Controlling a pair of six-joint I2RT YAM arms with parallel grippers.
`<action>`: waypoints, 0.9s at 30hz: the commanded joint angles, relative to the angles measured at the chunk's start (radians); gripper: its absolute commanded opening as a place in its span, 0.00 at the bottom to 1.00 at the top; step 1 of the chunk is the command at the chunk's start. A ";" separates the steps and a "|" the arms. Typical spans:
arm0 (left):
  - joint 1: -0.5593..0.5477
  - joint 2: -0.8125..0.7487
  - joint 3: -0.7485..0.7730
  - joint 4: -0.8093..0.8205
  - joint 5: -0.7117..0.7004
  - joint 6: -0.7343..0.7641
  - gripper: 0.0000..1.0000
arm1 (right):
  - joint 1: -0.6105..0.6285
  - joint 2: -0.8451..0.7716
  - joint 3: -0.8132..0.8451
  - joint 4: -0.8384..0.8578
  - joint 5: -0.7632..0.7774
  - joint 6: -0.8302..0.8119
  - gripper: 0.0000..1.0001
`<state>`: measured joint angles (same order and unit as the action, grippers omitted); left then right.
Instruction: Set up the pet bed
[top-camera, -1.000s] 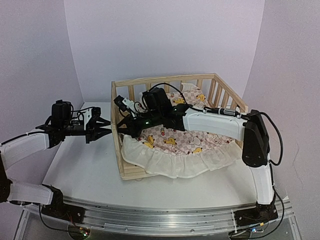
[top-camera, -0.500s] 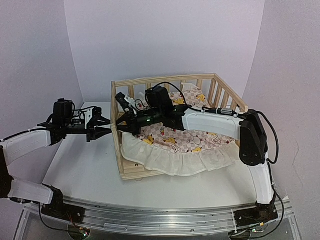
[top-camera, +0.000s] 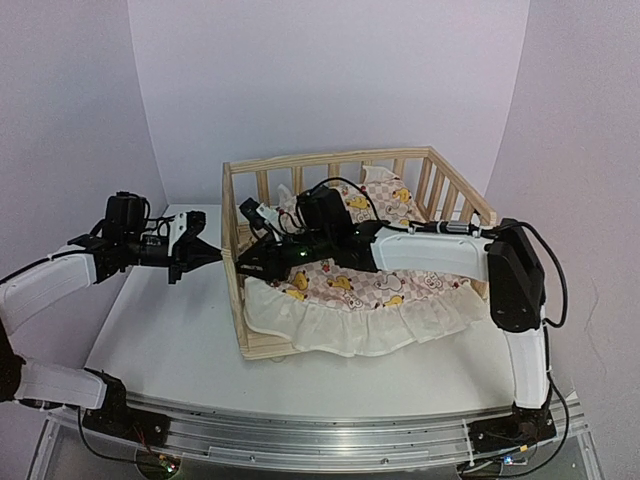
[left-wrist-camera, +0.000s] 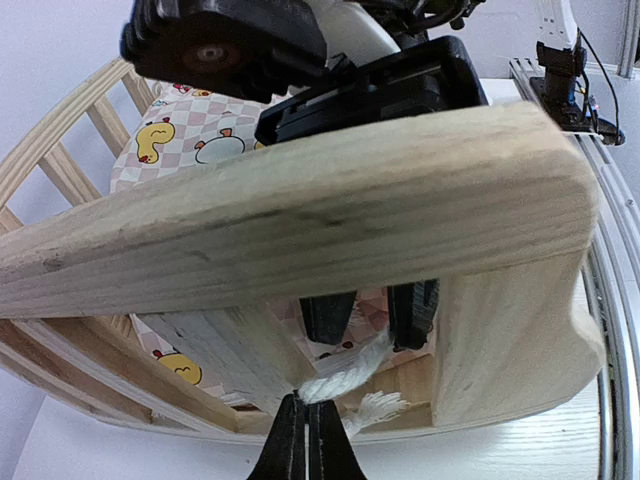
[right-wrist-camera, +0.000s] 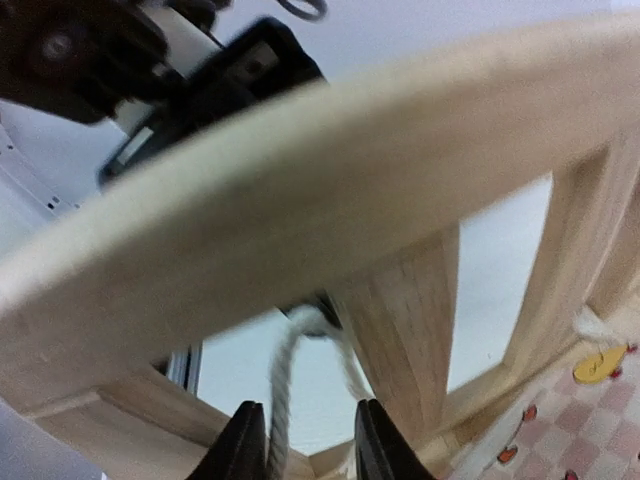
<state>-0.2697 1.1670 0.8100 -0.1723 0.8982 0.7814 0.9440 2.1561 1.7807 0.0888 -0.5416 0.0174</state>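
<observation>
The pet bed (top-camera: 330, 160) is a light-wood frame with slatted railing, standing mid-table. My left gripper (top-camera: 213, 254) is outside its left railing (left-wrist-camera: 300, 210), shut on a white rope (left-wrist-camera: 345, 378) at the fingertips (left-wrist-camera: 305, 400). The rope passes through the railing gap to my right gripper (top-camera: 243, 268), which reaches in from inside the bed. In the right wrist view the right gripper (right-wrist-camera: 308, 415) is open, and the rope (right-wrist-camera: 283, 380) hangs between its fingers, close to the left one, looping up to the railing (right-wrist-camera: 350, 170). The right gripper's fingers (left-wrist-camera: 327, 318) show through the gap.
A pink-checkered duck cushion (top-camera: 360, 290) with a white frill lies on the bed floor and spills over the front edge. A small matching pillow (top-camera: 385, 190) leans in the back corner. The right arm stretches across the bed. White walls stand close on three sides.
My left gripper has shut on the rope. My right gripper has dropped lower against the inside of the left railing.
</observation>
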 joint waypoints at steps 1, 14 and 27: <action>-0.006 -0.092 0.075 -0.238 -0.049 0.028 0.00 | 0.002 -0.170 -0.123 0.026 0.189 0.066 0.39; -0.007 -0.240 -0.021 -0.416 -0.014 -0.184 0.00 | 0.013 -0.381 -0.468 -0.035 0.413 0.267 0.52; -0.006 -0.180 -0.078 -0.304 0.107 -0.350 0.00 | 0.206 -0.405 -0.600 -0.138 0.555 0.191 0.11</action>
<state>-0.2760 0.9878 0.7311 -0.5253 0.8983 0.4877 1.1094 1.7870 1.2311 0.0005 -0.0629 0.2210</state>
